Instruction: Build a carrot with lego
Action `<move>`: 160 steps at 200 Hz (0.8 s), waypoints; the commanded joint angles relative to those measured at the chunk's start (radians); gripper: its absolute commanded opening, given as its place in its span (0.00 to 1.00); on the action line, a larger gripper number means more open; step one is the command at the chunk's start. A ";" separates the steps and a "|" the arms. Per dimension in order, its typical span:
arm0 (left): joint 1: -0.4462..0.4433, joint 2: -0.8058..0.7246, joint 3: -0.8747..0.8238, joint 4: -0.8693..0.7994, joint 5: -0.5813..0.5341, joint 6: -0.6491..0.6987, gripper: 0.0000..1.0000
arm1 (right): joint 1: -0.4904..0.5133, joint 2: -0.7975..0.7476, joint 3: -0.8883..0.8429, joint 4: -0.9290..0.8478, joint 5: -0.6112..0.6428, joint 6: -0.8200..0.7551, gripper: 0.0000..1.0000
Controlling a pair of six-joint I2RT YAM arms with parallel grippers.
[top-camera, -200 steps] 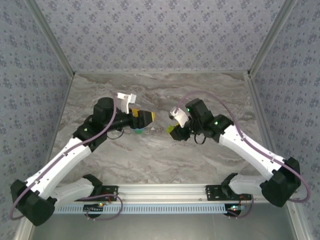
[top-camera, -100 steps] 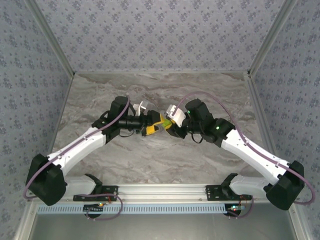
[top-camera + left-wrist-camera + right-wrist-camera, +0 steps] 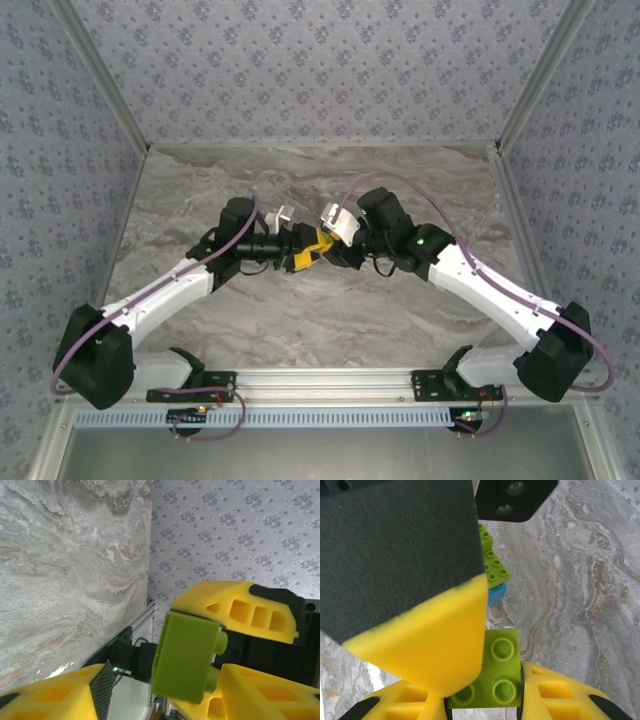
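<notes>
One lime-green brick [image 3: 185, 657] — in right jaws | left jaws apart

No text, label, brand, number or sign can be read in any of the views.
</notes>
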 commanded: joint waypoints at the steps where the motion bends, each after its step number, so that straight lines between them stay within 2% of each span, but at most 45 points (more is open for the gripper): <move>1: 0.011 -0.009 -0.001 0.047 0.042 -0.016 0.54 | 0.016 0.015 0.044 -0.020 -0.046 -0.026 0.19; 23: 0.016 -0.012 -0.004 0.056 0.045 -0.019 0.48 | 0.022 0.016 0.044 -0.026 -0.064 -0.028 0.19; 59: 0.016 -0.016 -0.012 0.067 0.046 -0.028 0.33 | 0.030 0.019 0.044 -0.030 -0.075 -0.029 0.19; 117: 0.016 -0.054 -0.022 0.066 0.040 -0.043 0.22 | 0.033 0.031 0.044 -0.041 -0.070 -0.040 0.21; 134: 0.015 -0.067 -0.027 0.069 0.038 -0.053 0.19 | 0.031 0.037 0.044 -0.029 -0.066 -0.039 0.26; 160: 0.015 -0.080 -0.062 0.172 0.022 -0.139 0.19 | 0.027 0.030 0.027 0.024 -0.069 -0.032 0.45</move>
